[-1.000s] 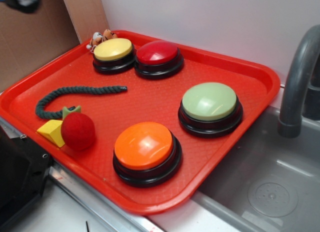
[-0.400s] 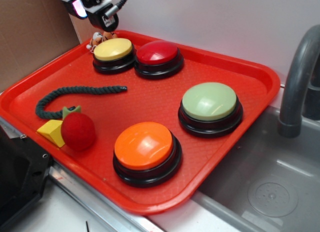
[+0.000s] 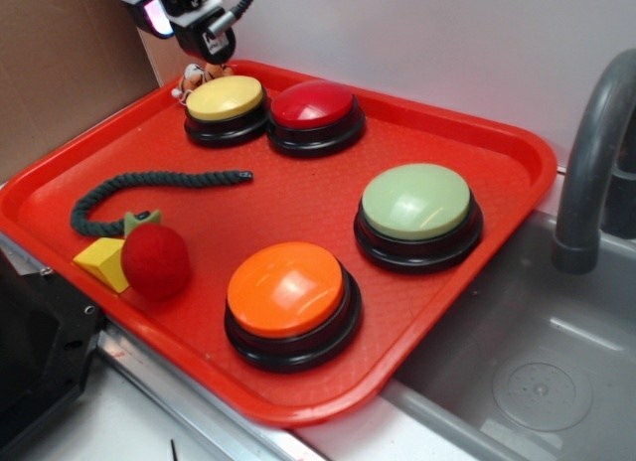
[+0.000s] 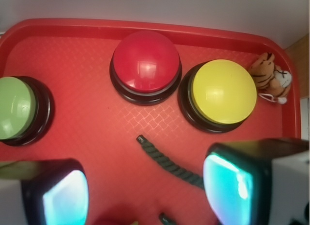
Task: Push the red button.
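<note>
The red tray is loaded with four buttons. The red button is seated at the tray's back edge, touching the yellow button; the green button and orange button sit nearer the front. The gripper is held above the tray, fingers spread wide, nothing gripped.

The red button has nothing on top of it. The yellow button sits just beside it on one side, and the tray rim runs close behind it. There is bare tray floor in front of it, up to the rope.
</note>
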Action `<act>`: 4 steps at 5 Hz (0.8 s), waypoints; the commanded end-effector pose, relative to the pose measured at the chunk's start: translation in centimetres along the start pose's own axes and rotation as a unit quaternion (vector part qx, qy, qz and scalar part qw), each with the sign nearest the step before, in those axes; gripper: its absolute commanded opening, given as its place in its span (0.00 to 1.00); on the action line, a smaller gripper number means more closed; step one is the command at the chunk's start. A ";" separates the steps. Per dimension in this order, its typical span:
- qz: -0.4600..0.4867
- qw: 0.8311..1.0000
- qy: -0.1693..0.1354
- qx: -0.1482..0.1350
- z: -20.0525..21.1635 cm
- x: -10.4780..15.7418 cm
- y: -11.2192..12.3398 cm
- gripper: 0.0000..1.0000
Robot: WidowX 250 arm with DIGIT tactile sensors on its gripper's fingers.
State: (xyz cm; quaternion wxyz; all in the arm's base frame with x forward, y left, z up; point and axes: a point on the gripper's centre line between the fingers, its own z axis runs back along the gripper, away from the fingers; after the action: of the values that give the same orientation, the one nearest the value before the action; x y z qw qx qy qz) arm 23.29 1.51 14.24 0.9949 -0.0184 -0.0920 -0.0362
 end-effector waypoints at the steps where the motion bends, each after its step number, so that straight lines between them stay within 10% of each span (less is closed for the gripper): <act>1: -0.054 0.998 -0.035 0.019 -4.0 6.2 -0.7 1.00; 4: -0.052 0.998 -0.020 0.035 -7.9 7.9 0.3 1.00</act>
State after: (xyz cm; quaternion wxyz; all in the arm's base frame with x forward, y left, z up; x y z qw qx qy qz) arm 30.98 0.95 5.57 0.9930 0.0150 -0.0793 -0.0862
